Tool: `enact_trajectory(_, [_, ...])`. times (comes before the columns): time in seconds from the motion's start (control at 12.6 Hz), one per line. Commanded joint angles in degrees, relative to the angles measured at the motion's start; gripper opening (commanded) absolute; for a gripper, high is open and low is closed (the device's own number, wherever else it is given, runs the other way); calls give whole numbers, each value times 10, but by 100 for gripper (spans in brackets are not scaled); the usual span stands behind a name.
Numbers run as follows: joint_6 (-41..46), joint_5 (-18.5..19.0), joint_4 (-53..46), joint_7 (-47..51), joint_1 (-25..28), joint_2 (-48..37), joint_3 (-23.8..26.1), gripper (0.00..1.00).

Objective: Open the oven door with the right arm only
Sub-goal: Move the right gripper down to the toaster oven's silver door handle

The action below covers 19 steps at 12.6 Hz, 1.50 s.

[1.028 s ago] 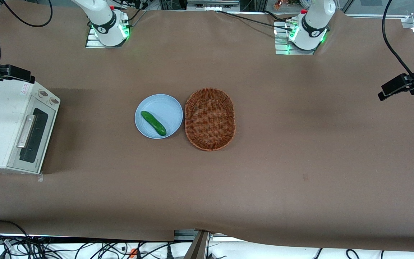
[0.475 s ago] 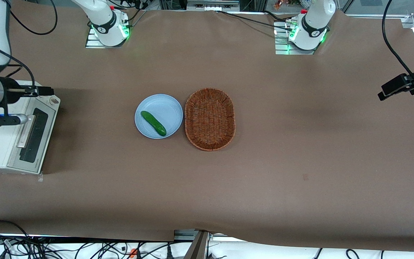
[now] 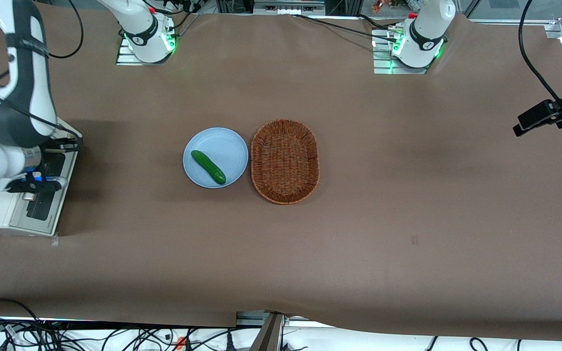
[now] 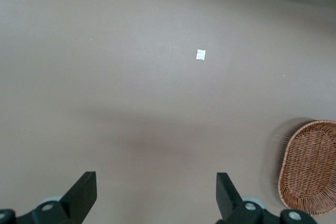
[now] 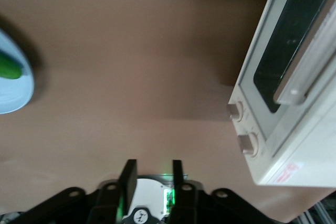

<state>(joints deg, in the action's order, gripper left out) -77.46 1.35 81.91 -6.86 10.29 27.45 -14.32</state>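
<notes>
The cream-white toaster oven stands at the working arm's end of the table. Its door (image 3: 47,197) is closed, and its dark glass shows below my arm. In the right wrist view the oven door (image 5: 286,51) shows with its silver bar handle (image 5: 310,72) and the two knobs (image 5: 242,127) beside it. The right arm (image 3: 12,122) hangs over the oven and hides the control strip and much of the handle. My gripper (image 5: 153,174) is open and empty, held above the table beside the knob end of the oven, touching nothing.
A light blue plate (image 3: 225,144) holding a green cucumber (image 3: 208,166) sits mid-table, with an oval wicker basket (image 3: 285,161) beside it. The plate's edge (image 5: 13,95) also shows in the right wrist view. The right arm's base (image 3: 147,36) glows green.
The right arm has swung in over the oven, lower down, and now covers the knobs and most of the handle. The door has stayed closed.
</notes>
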Motion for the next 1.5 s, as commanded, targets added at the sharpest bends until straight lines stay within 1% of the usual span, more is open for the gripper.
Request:
enact_trajectory(0.0, [-56, 34, 35, -10, 5, 9, 2, 13])
enact_trajectory(0.16, [-99, 80, 67, -36, 10, 7, 3, 3])
enact_trajectory(0.24, [-110, 112, 71, -64, 18, 8, 3, 0])
enact_trajectory(0.32, [-117, 137, 72, -88, 20, 8, 3, 0])
enact_trajectory(0.55, [-138, 189, 72, -152, 19, 9, 3, 0])
enact_trajectory(0.63, [-153, 214, 72, -176, 19, 9, 3, 0])
enact_trajectory(0.71, [-164, 227, 72, -194, 16, 9, 3, 0])
enact_trajectory(0.87, [-184, 247, 74, -225, 10, 10, 0, 0])
enact_trajectory(0.95, [-196, 249, 79, -231, 3, 10, 0, 0])
enact_trajectory(1.19, [-231, 250, 98, -255, -8, 9, -1, 0])
enact_trajectory(1.42, [-233, 250, 103, -266, -12, 5, -2, 0])
